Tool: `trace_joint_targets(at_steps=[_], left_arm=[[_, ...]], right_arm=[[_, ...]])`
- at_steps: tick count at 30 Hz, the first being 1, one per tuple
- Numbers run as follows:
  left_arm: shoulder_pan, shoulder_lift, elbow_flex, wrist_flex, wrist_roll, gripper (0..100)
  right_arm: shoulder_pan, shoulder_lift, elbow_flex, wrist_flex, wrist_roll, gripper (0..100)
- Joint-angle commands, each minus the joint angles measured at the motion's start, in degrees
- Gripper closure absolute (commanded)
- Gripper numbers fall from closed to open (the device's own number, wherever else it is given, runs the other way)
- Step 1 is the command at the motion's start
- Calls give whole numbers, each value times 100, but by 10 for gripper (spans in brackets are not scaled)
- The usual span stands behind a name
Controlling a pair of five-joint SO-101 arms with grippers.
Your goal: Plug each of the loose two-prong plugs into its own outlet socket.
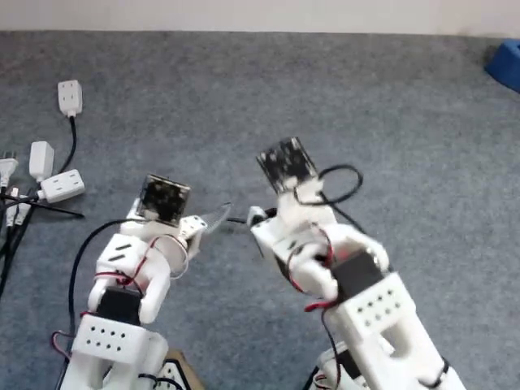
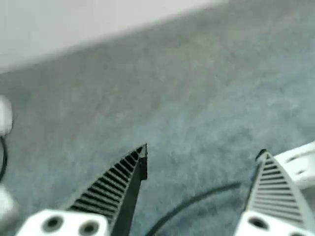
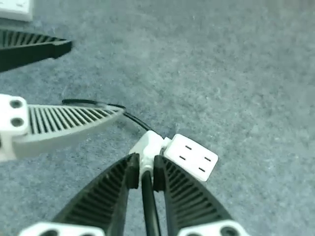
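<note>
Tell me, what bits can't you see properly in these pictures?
- High view: the white plug in the right tool is mostly hidden under that arm's wrist.
- Left wrist view: white blobs at the edge are blurred and cut off; plug or socket, unclear.
- High view: a blue thing is cut off by the corner.
- High view: most plugs by the left edge are too small to show prongs.

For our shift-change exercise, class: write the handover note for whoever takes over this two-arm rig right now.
Right hand: shut on a white plug at its cable end; plug is by a socket block, seating unclear.
Left hand: open, empty, over the carpet beside it.
Other white sockets and plugs lie at the carpet's left edge.
Done: no join confirmed. Left: seat this plug, then the others.
</note>
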Motion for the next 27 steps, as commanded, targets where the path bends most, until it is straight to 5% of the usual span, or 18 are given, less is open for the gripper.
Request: trace_joint_targets(at_steps=[1,18,27], left_arm=[[-189,-22,-75,-149,255,667],[-338,-13,277,-651,237,667],[-549,-57,233,-659,264,667]], right_arm=[[163,875,-901,277,62,991],[875,4848,-6070,3424,1125,991],[919,5771,-6273,3240,1837,991]])
